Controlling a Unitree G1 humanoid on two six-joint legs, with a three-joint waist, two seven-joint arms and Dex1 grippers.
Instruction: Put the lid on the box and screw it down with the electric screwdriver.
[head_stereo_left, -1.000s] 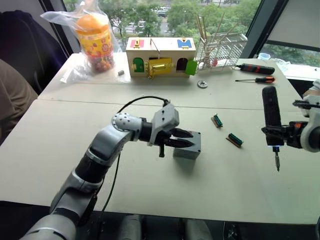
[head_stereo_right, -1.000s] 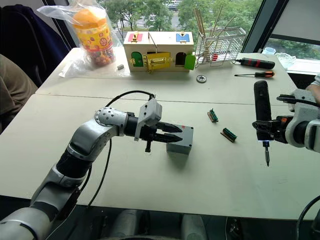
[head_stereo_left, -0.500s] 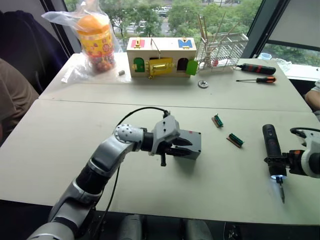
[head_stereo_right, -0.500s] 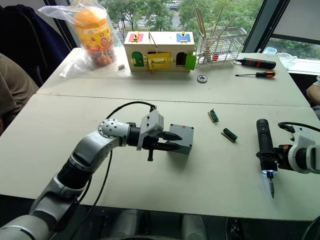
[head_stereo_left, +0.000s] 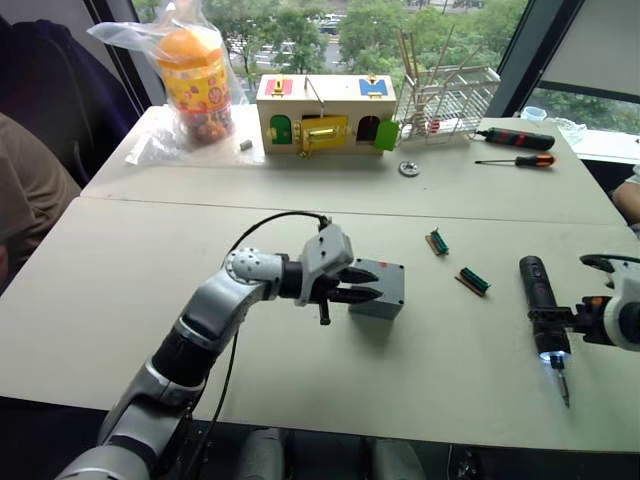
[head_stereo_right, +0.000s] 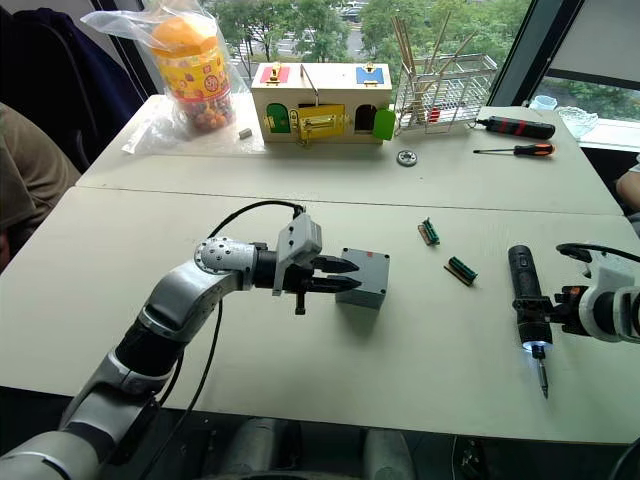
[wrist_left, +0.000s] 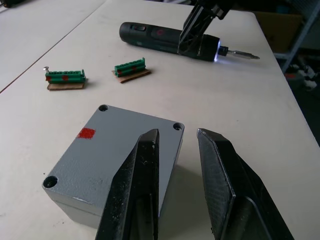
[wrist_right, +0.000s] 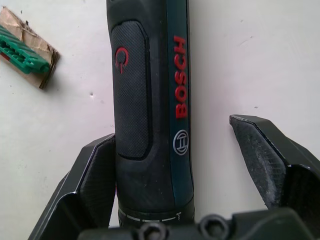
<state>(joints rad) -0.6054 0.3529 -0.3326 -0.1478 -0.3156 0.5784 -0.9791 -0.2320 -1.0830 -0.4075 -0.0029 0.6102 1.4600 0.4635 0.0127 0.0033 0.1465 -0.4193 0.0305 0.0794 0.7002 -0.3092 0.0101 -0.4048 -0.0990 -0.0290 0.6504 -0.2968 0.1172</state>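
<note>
Black and thick, the electric screwdriver (head_stereo_right: 527, 301) lies flat on the pale table (head_stereo_right: 300, 385) near its front right edge, long axis running front to back, bit and lit tip toward the robot. The right gripper (wrist_right: 185, 170) straddles it with fingers spread, one finger (wrist_right: 95, 175) touching the barrel, the other apart. Centre-table, the left gripper (head_stereo_right: 343, 276), slightly parted, has one finger over the box (head_stereo_right: 366, 279), lid fitted, gripping nothing. Two green connector strips (head_stereo_right: 460, 270) lie between. Beyond stand a wooden box (head_stereo_right: 320, 102), wire rack (head_stereo_right: 440, 90), hand screwdrivers (head_stereo_right: 512, 127) and windows.
</note>
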